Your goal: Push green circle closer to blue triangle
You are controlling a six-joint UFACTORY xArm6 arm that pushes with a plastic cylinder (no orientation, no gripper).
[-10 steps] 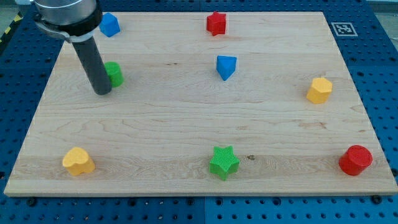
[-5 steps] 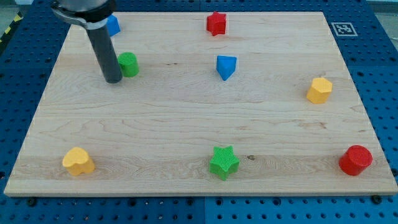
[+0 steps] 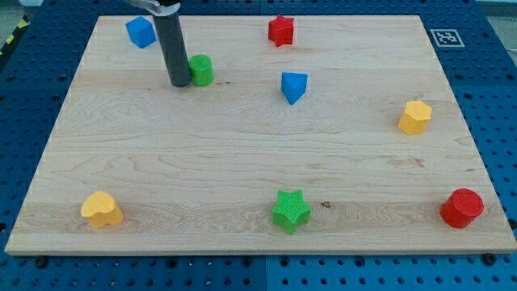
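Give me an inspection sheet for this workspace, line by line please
Surface: wooden board on a blue pegboard bench.
Job's things: green circle left of blue triangle, apart from it.
Clutter: blue cube, red star, yellow hexagon, red cylinder, green star, yellow heart.
Grippers: none; my tip is against the green circle's left side.
Cables: nothing seen.
Surroundings: printed marker tag at the view's top right.
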